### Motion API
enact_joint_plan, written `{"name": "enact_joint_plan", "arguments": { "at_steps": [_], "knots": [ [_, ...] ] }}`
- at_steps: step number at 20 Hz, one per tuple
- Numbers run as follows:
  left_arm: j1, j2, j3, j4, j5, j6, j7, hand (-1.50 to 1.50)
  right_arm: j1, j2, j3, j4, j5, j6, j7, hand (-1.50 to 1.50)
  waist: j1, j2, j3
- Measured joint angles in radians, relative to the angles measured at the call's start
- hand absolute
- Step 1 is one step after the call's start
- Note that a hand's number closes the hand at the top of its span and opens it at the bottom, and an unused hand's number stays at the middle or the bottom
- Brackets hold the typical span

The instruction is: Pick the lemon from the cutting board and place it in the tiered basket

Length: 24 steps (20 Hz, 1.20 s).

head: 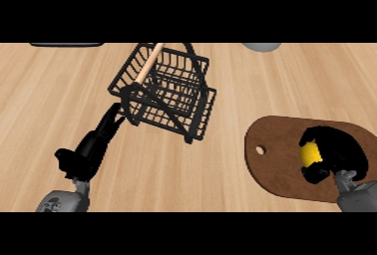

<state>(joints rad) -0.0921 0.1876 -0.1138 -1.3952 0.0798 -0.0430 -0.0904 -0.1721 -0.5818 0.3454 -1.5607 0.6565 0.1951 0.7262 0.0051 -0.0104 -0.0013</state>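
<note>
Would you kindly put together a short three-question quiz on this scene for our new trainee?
1. True or false: the lemon already lies in the basket.
2. Which hand is curled round the lemon: A left, B right?
3. Fill in: the lemon is over the brown cutting ____.

Key
1. False; it is over the cutting board.
2. B; the right hand wraps it, while the left hand is beside the basket, fingers straight.
3. board

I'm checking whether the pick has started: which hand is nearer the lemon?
Right. The right hand is curled round the lemon on the cutting board. The left hand is far across the counter, open beside the tiered basket.
</note>
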Motion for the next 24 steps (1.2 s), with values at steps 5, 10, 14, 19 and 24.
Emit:
{"name": "enact_joint_plan", "arguments": {
  "at_steps": [5, 10, 14, 19, 24],
  "knots": [
    [0.014, -0.019, 0.005, 0.001, -0.019, -0.013, -0.035, 0.00, 0.004, 0.040, -0.028, -0.004, 0.058, 0.008, -0.041, 1.50, -0.001, 0.001, 0.002],
    [0.015, -0.027, 0.016, -0.014, -0.028, -0.022, -0.009, 0.00, 0.059, 0.072, -0.051, -0.090, 0.117, 0.011, -0.020, 1.50, -0.004, 0.003, 0.004],
    [0.021, -0.025, 0.032, -0.011, -0.026, -0.031, -0.020, 0.00, 0.195, 0.078, -0.048, -0.231, 0.168, -0.022, 0.027, 1.50, -0.011, 0.002, 0.005],
    [0.028, -0.036, 0.031, -0.015, -0.038, -0.023, -0.020, 0.00, 0.280, 0.132, -0.054, -0.397, 0.194, -0.104, 0.058, 1.50, -0.016, 0.000, 0.007],
    [0.028, -0.036, 0.037, -0.021, -0.038, -0.024, -0.008, 0.00, 0.247, 0.217, -0.071, -0.569, 0.131, -0.167, 0.057, 1.50, -0.016, 0.001, 0.006]
  ]
}}
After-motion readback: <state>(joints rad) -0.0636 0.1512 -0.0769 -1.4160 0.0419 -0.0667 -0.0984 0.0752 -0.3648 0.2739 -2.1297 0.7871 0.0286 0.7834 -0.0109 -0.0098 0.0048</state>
